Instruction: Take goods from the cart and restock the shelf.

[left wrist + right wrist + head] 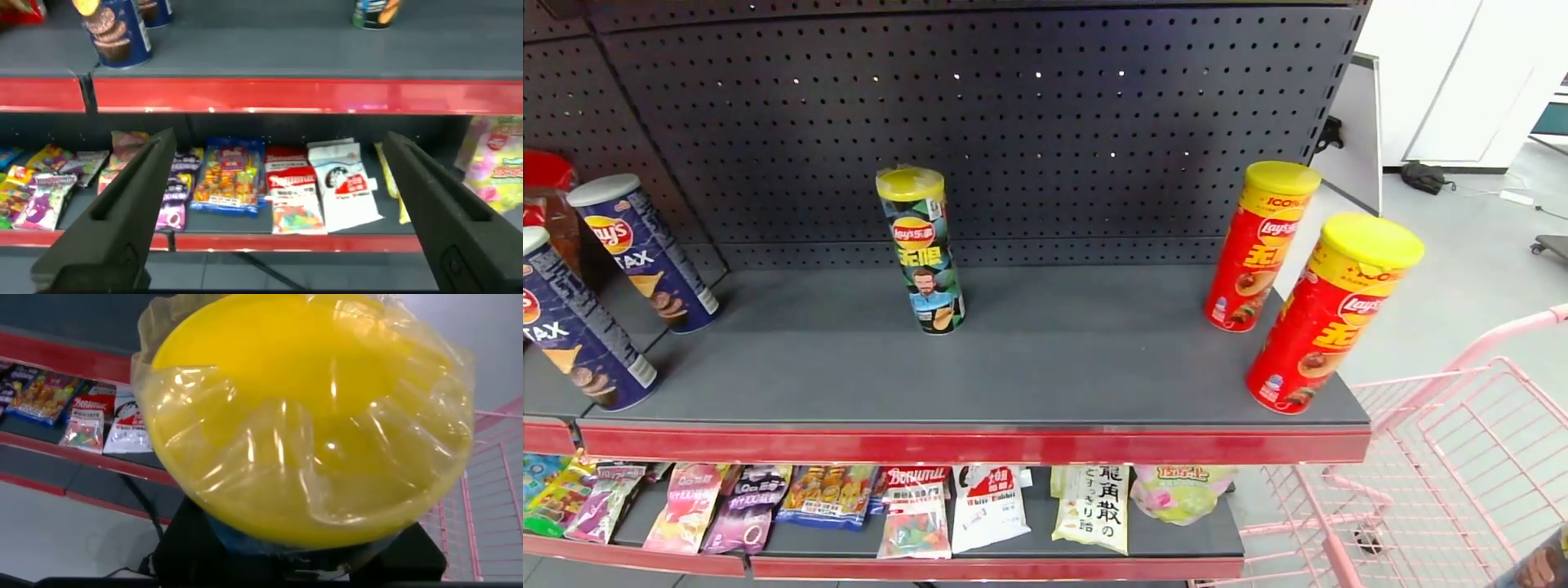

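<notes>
Head view, upper shelf (pixel 1013 376): stretching grey and flat behind a red front edge, backing onto the perforated back panel (pixel 1013 122).
pink cart (pixel 1462 425): standing off the upper shelf's right end, lower than its board, showing wire sides.
snack bags (pixel 915 510): lying in a row on the tier directly beneath the upper shelf.
red pair: front red can (pixel 1331 314) standing upright at the upper shelf's front right corner; rear red can (pixel 1262 245) standing upright near it, farther back on the upper shelf, not touching it.
blue pair: front blue can (pixel 576 322) standing at the upper shelf's left end near the front edge; rear blue can (pixel 645 253) standing farther back at that end.
green can (pixel 921 249): standing upright alone near the middle of the upper shelf, wearing a yellow lid.
yellow-lidded can (pixel 310 416): hanging clear of the upper shelf, out in front toward its right end, with clear wrap crinkling over the lid and the cart's wire showing beside it.
right gripper (pixel 298 559): clamping the yellow-lidded can below its lid, mostly hiding behind it.
left gripper (pixel 278 147): hovering in front of and below the upper shelf's red edge, fingers (pixel 122 212) spreading wide, gripping nothing.
</notes>
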